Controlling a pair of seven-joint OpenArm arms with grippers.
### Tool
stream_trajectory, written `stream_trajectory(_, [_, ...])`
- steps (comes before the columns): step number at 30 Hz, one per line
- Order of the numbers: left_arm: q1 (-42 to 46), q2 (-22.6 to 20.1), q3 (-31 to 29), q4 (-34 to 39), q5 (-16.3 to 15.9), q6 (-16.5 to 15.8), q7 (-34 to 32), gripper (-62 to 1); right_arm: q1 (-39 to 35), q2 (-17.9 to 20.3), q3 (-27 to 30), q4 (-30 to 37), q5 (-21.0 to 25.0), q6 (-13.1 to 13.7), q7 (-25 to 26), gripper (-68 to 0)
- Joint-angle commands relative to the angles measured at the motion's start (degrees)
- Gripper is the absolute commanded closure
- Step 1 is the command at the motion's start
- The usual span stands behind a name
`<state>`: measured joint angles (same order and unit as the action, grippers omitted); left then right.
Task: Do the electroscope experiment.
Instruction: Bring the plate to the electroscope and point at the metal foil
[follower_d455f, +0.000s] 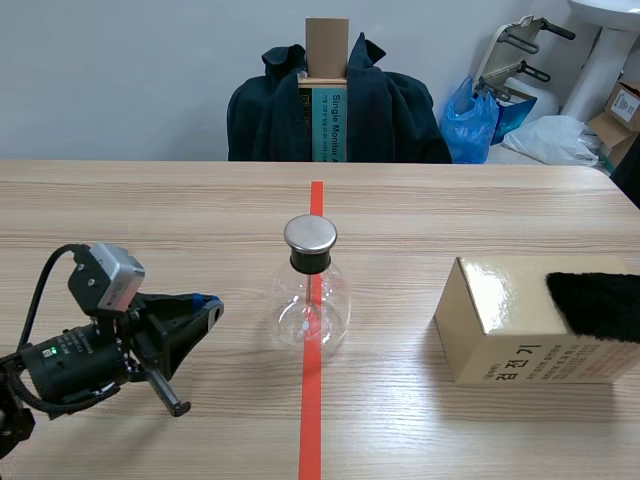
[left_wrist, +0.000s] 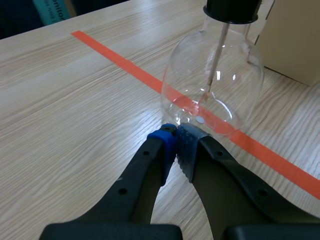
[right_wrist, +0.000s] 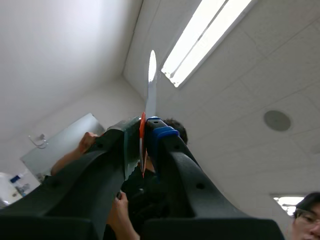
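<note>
The electroscope (follower_d455f: 311, 300) is a round clear glass flask with a black neck and a metal cap (follower_d455f: 310, 233). It stands on the orange-red tape line at mid-table. My left gripper (follower_d455f: 209, 306) lies low on the table to its left, shut on nothing. In the left wrist view the fingertips (left_wrist: 176, 132) meet just short of the flask (left_wrist: 215, 80), whose thin rod hangs inside. My right gripper (right_wrist: 143, 130) points up at the ceiling, shut on the orange-red handle of a flat white paddle, seen edge-on. The right arm is out of the scene view.
A tan cardboard box (follower_d455f: 520, 320) sits at the right with a black furry cloth (follower_d455f: 597, 303) on top. Across the table stands a chair draped with a dark jacket (follower_d455f: 270, 110). A person's hand and head show behind the right gripper in its wrist view.
</note>
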<state>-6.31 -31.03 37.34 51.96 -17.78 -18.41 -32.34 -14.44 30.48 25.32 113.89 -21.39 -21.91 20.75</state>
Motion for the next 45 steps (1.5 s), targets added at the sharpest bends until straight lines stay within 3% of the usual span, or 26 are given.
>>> stream_trajectory(1, [-1.27,0.66,0.17,0.42,-0.55,0.07,-0.79,-3.2,2.49,0.81,-2.60,0.17,-0.33,-0.52,-1.09,-0.7])
stream_trajectory(8, [-2.95,1.81,1.33,-1.40,-0.37,0.07,-0.76,-3.2,9.88,0.74,-17.07,0.07,-6.36,0.81,-9.35,-0.7])
stream_trajectory(12, [-2.93,1.79,1.33,-1.40,2.29,0.07,-0.76,-3.2,12.41,0.26,-26.93,-0.04,-11.37,1.05,-13.86,-0.7])
stream_trajectory(19, [-2.93,1.79,1.33,-1.40,2.62,0.07,-0.79,-3.2,12.35,-1.53,-41.81,-1.97,-21.44,1.03,-18.53,-0.7])
stream_trajectory(24, [-2.93,1.79,1.33,-1.40,2.62,0.07,-0.76,-3.2,12.37,-1.46,-50.38,-7.26,-26.73,1.03,-21.40,-0.7])
stream_trajectory(34, [-2.93,1.79,1.33,-1.40,2.62,0.07,0.92,-3.2,12.35,-1.44,-60.28,-19.34,-31.41,0.98,-21.27,-0.7])
stream_trajectory(39, [-2.93,1.79,1.33,-1.40,2.62,0.07,0.92,-3.2,12.15,-1.42,-62.86,-22.60,-31.78,0.96,-21.09,-0.7])
stream_trajectory(45, [-2.93,1.79,1.33,-1.40,2.62,0.07,0.94,-3.2,9.57,-1.42,-63.28,-24.72,-32.85,0.50,-16.76,-0.7])
